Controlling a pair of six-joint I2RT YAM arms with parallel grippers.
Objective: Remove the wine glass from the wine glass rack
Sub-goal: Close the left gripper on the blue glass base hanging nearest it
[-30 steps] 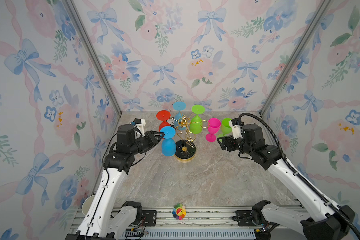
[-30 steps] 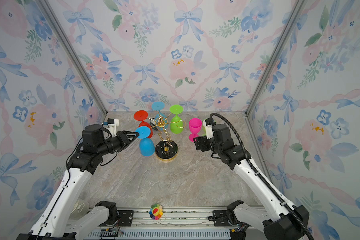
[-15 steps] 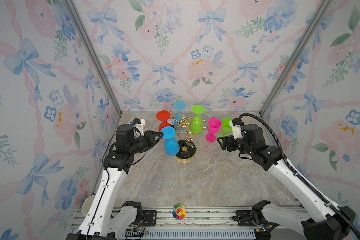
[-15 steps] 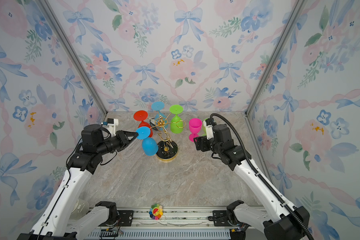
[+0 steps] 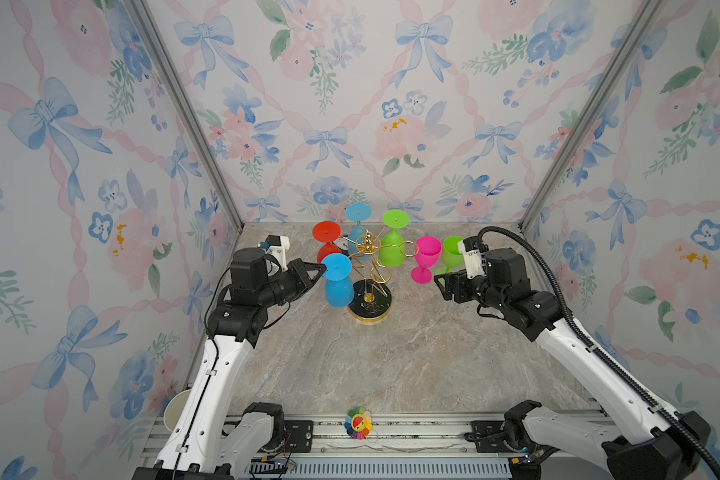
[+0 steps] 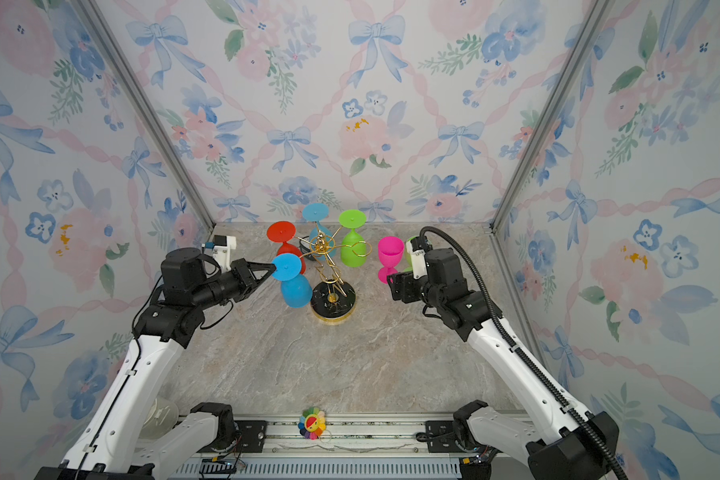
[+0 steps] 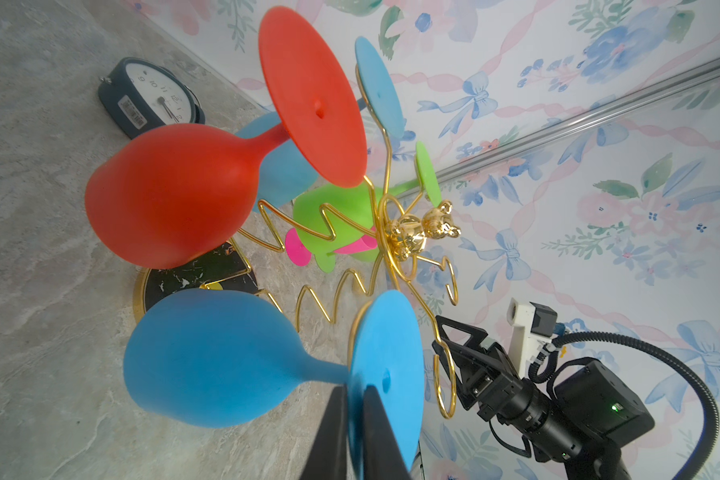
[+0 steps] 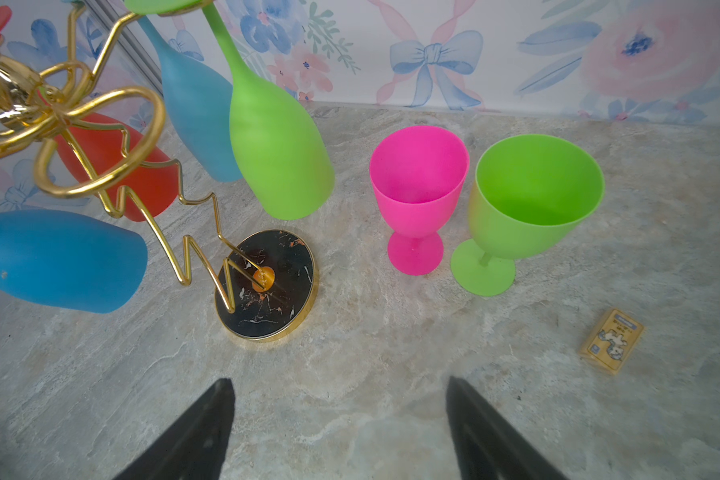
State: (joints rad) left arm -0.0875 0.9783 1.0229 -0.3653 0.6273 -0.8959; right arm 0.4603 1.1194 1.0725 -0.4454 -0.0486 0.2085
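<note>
The left hand (image 7: 352,395) is pressed together on the rim of the foot (image 7: 385,365) of the blue wine glass (image 7: 208,357), one dark finger on each face of the disc. The glass hangs bowl-down from the wine glass rack (image 5: 368,266), right at that hand's fingertips. Its stem is caught in a gold loop (image 7: 356,328) just beyond them, and the bowl hangs lower than the hand, clear of the bench (image 5: 350,365). The right hand (image 8: 338,379) is spread wide and holds nothing. It hovers over bare bench, with the rack's black base (image 8: 267,286) ahead of it, and a pink glass (image 8: 418,187) and a green glass (image 8: 533,199) standing just beyond.

From where I stand, the job now is to draw the stem out of the loop. I'd keep the foot flat and slide it back toward the left hand rather than lifting, since the disc looks too wide to pass up through the wire. Which way the loop opens I cannot make out. The pinch is only on the edge, so I'd go slowly, or the bowl may swing. The red glass (image 7: 167,195) hangs just beside the fingers and could get knocked. The rack looks light, so the right hand might steady its base.
</note>
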